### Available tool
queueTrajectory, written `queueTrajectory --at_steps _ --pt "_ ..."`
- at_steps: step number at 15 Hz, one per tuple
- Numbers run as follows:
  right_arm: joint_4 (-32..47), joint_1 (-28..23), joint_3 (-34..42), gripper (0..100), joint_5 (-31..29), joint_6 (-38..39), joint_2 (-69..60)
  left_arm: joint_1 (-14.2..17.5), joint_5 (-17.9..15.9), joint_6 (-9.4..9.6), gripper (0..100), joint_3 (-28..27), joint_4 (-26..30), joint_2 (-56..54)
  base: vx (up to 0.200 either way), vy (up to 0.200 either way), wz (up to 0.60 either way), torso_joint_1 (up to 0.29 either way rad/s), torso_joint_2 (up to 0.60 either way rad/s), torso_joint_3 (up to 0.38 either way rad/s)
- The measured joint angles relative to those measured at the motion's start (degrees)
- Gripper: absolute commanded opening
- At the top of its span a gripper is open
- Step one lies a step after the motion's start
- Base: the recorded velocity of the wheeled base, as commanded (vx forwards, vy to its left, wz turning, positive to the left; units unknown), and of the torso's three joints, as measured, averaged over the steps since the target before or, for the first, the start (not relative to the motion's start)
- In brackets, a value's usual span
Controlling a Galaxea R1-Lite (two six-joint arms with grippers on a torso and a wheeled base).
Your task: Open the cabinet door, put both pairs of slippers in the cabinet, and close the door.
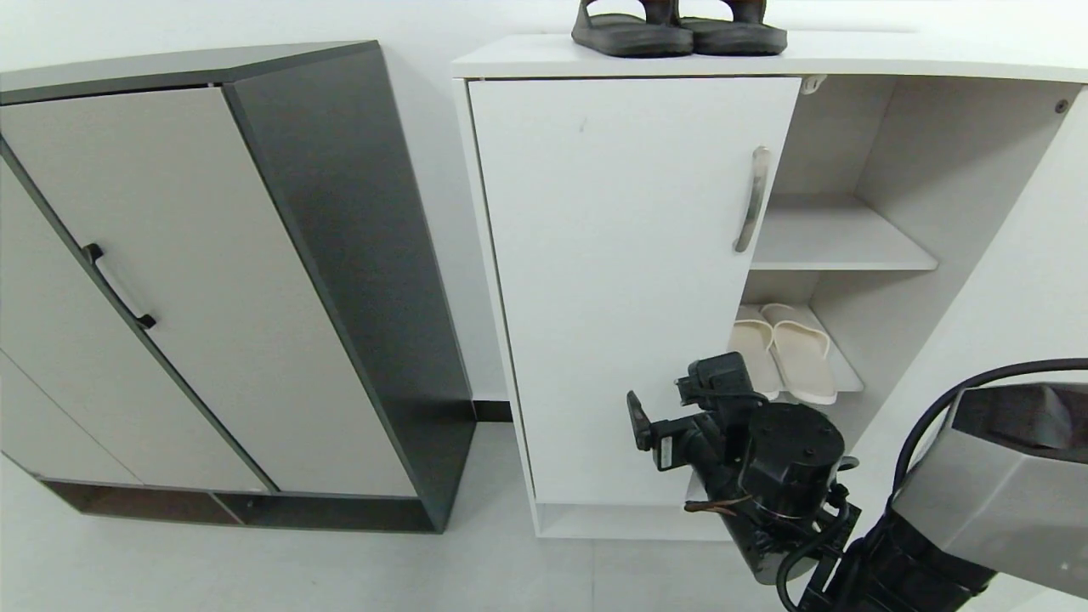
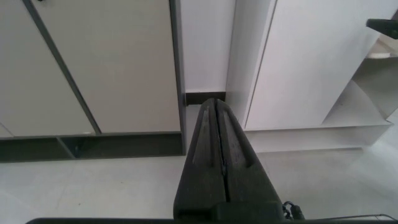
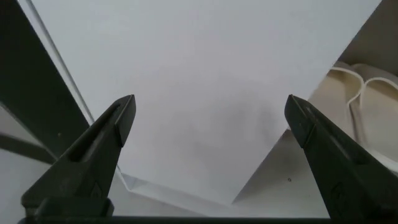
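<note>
The work area is a grey floor against a white wall, with a dark cabinet on the left and the white cabinet on the right. The white cabinet's left door is closed, and its right compartment stands open. In that compartment the upper shelf carries nothing visible, while the lower shelf holds the cream slippers side by side. The black slippers sit on top of the white cabinet, above the closed door, not yet stowed. They appear to be light moulded foam: flexible, somewhat compressible, not fragile. The recommended hold is across the strap, or on the two touching inner side walls to lift the pair as one. The right gripper hangs low in front of the closed door, jaws spread wide and holding nothing. The left gripper faces the gap between the two cabinets, its fingers pressed together and empty.
</note>
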Motion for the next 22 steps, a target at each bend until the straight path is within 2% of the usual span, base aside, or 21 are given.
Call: queueTrajectory --at_steps 10,14,22 --pt "-1.5 -0.3 0.1 100 0.3 -1.1 0.1 0.0 0.0 0.0 0 0.0 0.0 0.0 0.0 0.0 0.0 0.0 0.0 0.0" --pt "-1.4 -0.1 0.2 100 0.3 -1.4 0.2 0.0 0.0 0.02 0 0.0 0.1 0.0 0.0 0.0 0.0 0.017 -0.22 -0.309" --pt "-1.6 0.0 0.2 100 0.3 -1.6 0.3 0.0 0.0 0.02 0 0.0 0.0 0.0 0.0 0.0 0.0 0.091 -0.5 -0.351"
